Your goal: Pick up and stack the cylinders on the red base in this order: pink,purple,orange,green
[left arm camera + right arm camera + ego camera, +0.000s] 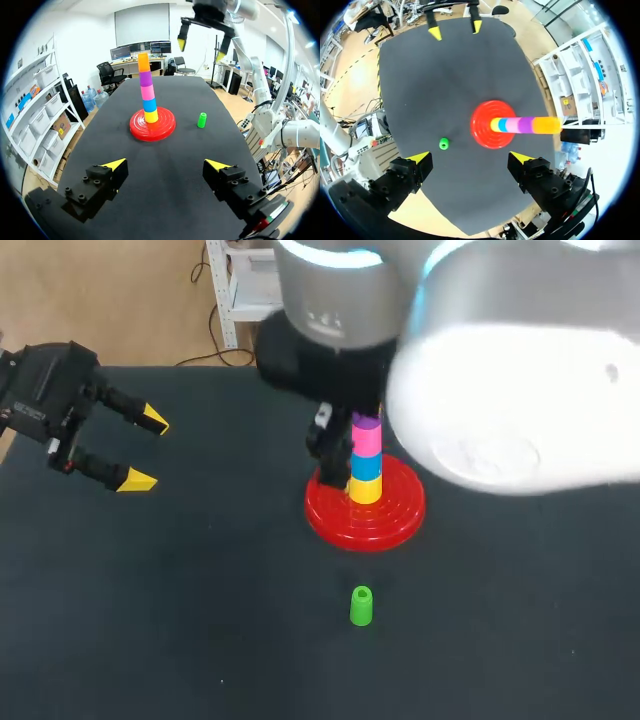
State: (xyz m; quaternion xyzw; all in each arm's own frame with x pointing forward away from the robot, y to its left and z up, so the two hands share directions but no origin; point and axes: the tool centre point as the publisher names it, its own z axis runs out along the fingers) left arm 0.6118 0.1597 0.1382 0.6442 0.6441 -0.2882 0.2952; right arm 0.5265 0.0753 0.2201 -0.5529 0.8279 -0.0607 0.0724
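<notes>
The red base point(390, 525) stands mid-table with a stack on it: yellow, blue, pink cylinder point(147, 92), purple cylinder point(145, 78), and orange cylinder point(144, 62) on top. In the head view my right arm hides the orange one. The green cylinder point(361, 606) stands upright alone in front of the base. My right gripper point(470, 157) hangs open and empty high above the stack, also seen as the right gripper point(201, 48) from the left wrist. My left gripper point(140, 450) is open and empty at the table's left, well away from the base.
The dark table point(200, 620) carries nothing else. My right arm's big silver body point(500, 390) covers the back right of the head view.
</notes>
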